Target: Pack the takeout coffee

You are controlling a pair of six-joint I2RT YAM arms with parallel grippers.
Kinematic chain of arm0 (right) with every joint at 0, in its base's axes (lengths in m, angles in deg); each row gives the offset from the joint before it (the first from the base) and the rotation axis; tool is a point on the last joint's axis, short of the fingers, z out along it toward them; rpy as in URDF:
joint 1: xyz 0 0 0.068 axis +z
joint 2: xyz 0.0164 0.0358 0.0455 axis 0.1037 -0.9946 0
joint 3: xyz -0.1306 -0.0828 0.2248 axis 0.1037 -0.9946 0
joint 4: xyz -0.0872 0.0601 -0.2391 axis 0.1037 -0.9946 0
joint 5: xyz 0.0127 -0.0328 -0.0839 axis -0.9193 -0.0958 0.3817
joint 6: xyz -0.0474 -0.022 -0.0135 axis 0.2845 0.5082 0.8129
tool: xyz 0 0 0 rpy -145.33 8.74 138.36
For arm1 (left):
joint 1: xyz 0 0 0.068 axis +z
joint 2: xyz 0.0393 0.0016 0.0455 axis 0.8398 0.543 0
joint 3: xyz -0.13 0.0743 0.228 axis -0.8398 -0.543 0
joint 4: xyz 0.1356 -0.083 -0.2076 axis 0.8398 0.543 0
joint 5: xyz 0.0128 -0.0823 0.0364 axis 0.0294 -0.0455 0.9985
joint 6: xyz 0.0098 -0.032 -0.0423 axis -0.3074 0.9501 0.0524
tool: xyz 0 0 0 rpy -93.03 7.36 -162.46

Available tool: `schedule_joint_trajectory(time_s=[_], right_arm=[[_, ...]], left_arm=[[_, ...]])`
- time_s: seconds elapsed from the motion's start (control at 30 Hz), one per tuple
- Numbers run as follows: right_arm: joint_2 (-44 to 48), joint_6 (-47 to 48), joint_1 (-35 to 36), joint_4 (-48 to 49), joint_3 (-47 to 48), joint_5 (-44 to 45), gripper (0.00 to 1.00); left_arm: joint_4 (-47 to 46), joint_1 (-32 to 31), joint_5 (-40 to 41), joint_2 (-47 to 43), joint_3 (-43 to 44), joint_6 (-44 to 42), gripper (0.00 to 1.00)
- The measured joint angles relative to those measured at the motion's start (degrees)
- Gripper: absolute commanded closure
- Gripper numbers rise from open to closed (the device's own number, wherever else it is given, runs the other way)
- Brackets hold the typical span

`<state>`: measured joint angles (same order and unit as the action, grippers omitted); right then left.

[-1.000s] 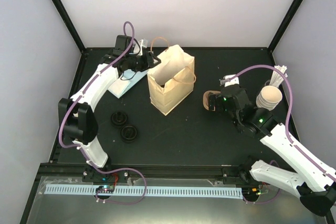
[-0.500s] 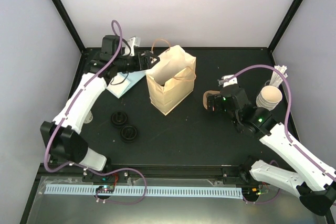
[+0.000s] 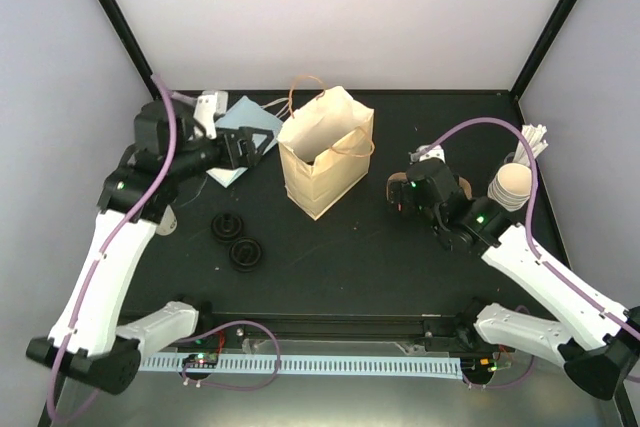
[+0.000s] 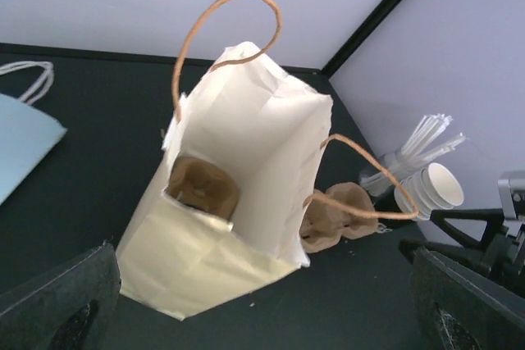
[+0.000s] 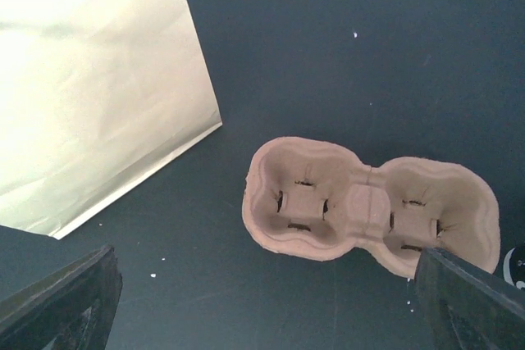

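Standing mid-table: paper bag (image 3: 325, 157) w/ carrier (image 5: 369, 206) near.

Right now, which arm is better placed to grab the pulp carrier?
Right. The right gripper, open, hovers over the carrier; the left gripper, also open, is to the left of the paper bag.

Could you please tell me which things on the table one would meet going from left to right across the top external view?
black lids → paper bag → pulp carrier → stack of cups
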<state>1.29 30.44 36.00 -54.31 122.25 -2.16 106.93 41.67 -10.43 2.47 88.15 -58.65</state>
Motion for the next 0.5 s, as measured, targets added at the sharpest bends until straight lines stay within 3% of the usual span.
schedule_joint_trajectory(time_s=[0.17, 0.5], right_arm=[[-1.0, -0.5, 0.0, 0.6, -1.1, -0.9, 0.00], [2.7, -3.8, 0.0, 3.7, -8.2, -0.6, 0.00]], left_arm=[[6.4, 0.0, 6.4, -8.5, -4.4, -0.8, 0.01], [15.1, 0.0, 21.1, -18.6, -27.0, 7.2, 0.01]])
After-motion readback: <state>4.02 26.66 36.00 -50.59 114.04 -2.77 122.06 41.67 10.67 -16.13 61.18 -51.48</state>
